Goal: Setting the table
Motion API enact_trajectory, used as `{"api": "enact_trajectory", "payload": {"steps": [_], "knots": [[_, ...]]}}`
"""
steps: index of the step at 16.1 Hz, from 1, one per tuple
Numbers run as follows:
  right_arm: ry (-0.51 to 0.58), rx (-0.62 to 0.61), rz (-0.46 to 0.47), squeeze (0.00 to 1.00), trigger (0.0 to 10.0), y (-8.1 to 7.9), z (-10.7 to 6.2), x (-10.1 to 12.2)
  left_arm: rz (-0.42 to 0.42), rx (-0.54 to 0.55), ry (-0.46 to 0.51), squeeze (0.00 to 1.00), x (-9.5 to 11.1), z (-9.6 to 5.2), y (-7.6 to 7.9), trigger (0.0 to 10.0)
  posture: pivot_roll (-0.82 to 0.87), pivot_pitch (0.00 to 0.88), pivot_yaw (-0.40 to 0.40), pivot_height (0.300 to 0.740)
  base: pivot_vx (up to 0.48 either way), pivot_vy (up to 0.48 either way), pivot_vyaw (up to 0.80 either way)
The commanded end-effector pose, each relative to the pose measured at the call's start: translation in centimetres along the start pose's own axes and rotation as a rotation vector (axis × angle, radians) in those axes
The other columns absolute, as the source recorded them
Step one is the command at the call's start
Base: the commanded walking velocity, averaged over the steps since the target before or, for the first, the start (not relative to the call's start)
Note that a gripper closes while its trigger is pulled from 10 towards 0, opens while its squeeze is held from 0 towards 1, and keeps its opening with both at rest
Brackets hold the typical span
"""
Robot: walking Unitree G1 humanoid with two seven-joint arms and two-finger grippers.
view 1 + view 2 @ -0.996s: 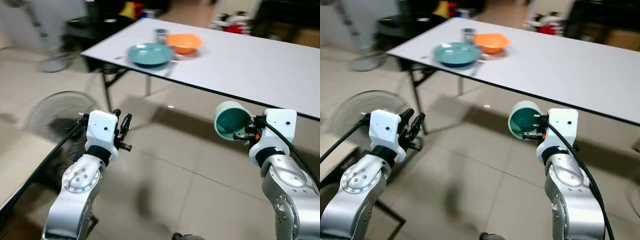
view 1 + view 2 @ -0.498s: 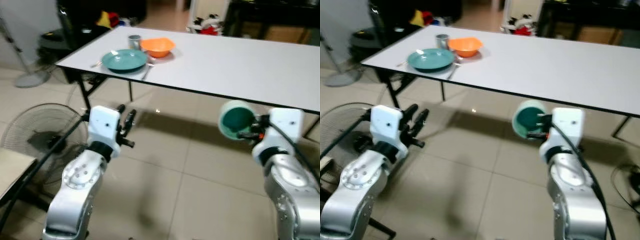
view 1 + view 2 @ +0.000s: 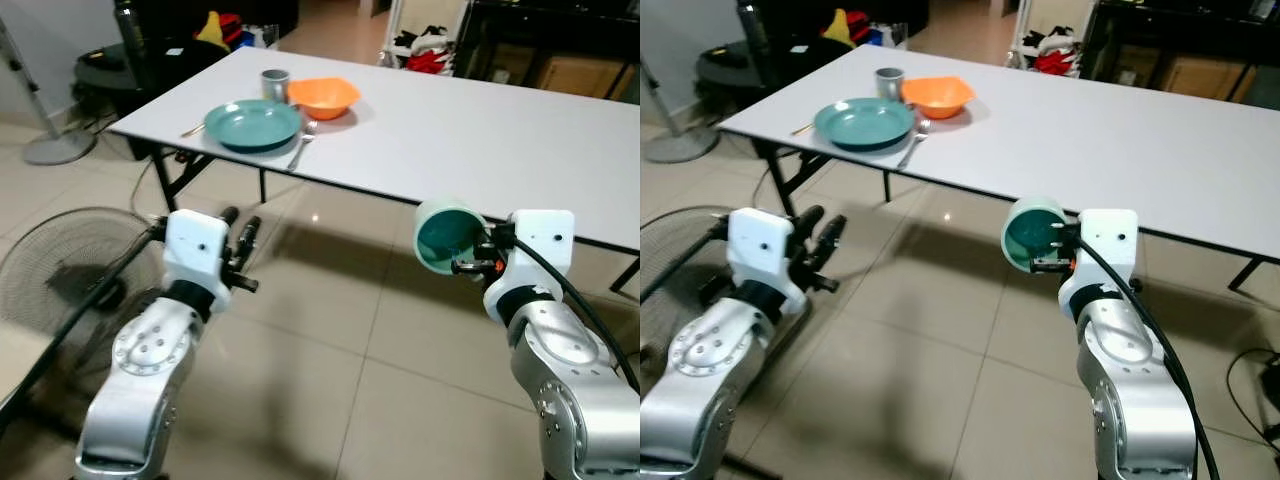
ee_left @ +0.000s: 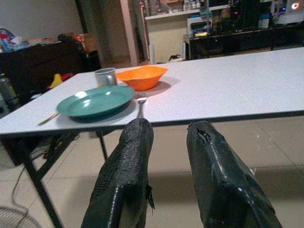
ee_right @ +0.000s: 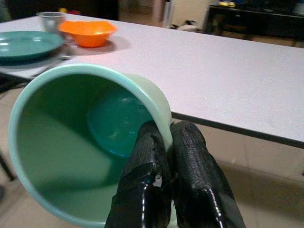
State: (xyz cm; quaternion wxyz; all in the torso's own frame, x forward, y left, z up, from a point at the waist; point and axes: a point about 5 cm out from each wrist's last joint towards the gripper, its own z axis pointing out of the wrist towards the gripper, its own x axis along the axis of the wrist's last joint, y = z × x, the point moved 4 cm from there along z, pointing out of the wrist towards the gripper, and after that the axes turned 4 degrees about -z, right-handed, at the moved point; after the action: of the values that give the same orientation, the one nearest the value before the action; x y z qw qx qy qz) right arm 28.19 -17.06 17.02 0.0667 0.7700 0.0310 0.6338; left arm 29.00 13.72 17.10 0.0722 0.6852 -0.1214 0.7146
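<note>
Right gripper point(image 3: 1052, 253) pinches the pale green ceramic cup's point(image 3: 446, 236) rim, mouth tipped sideways leftward; left gripper point(image 3: 240, 243) fingers slightly parted, empty.

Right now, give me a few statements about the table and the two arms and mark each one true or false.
1. The right gripper holds a green cup by its rim. True.
2. That cup stands upright on the white table. False: it is tipped on its side in the air, short of the table edge.
3. The orange bowl sits beside the teal plate. True.
4. The left gripper carries a spoon. False: its fingers are apart and empty.
5. A grey cup stands behind the plate. True.
</note>
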Motion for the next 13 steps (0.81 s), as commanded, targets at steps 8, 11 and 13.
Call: {"api": "enact_trajectory", "payload": {"steps": [8,11,13], "knots": [[0.002,-0.052,0.008,0.00,10.0,1.18,-0.01,0.07,-0.019,-0.058,0.002,0.00,0.01,0.27,1.04,10.0,0.06,0.000,0.014,0.740,0.360,0.000,-0.75],[0.013,-0.052,0.009,0.00,10.0,1.27,-0.04,0.26,-0.019,-0.060,-0.001,0.00,-0.08,0.31,0.99,10.0,0.06,0.000,0.019,0.740,0.360,0.000,0.00],[0.020,-0.043,0.008,0.00,10.0,1.13,0.04,0.43,-0.020,-0.057,-0.002,0.00,-0.11,0.28,0.90,10.0,0.06,0.000,0.015,0.740,0.362,0.000,0.00]]}}
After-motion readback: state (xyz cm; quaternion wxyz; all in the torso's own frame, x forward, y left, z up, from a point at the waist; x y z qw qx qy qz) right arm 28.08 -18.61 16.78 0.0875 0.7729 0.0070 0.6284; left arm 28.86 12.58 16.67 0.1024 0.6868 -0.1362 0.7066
